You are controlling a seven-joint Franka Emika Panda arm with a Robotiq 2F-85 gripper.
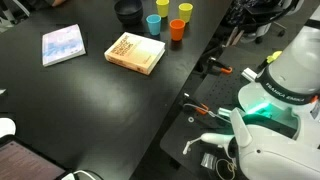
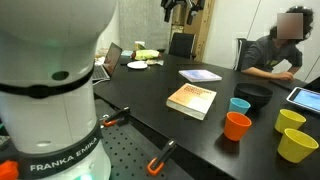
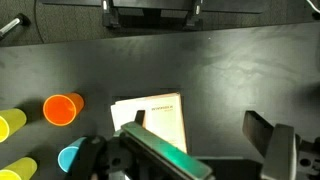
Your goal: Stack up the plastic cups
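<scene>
Several plastic cups stand upright and apart on the black table (image 1: pixel 90 100): a blue cup (image 1: pixel 153 23), an orange cup (image 1: pixel 177 29) and two yellow cups (image 1: pixel 163 7) (image 1: pixel 185 11). The wrist view has the orange cup (image 3: pixel 63 109) and the blue cup (image 3: pixel 70 157) at the left, with the yellow cups (image 3: pixel 10 123) (image 3: pixel 15 168) at the left edge. My gripper (image 3: pixel 200 125) hangs high over the table, open, with nothing between its fingers. It is well to the left of the cups, over bare table beside the tan book (image 3: pixel 155 120). An exterior view catches the gripper (image 2: pixel 178 12) at its top edge.
A dark round bowl (image 1: pixel 127 11) sits next to the cups. A tan book (image 1: pixel 135 52) lies close in front of them and a blue-white book (image 1: pixel 63 45) lies further along. A person (image 2: pixel 275 50) sits at the far side. Orange-handled tools (image 2: pixel 160 158) lie by the robot base (image 2: pixel 55 110).
</scene>
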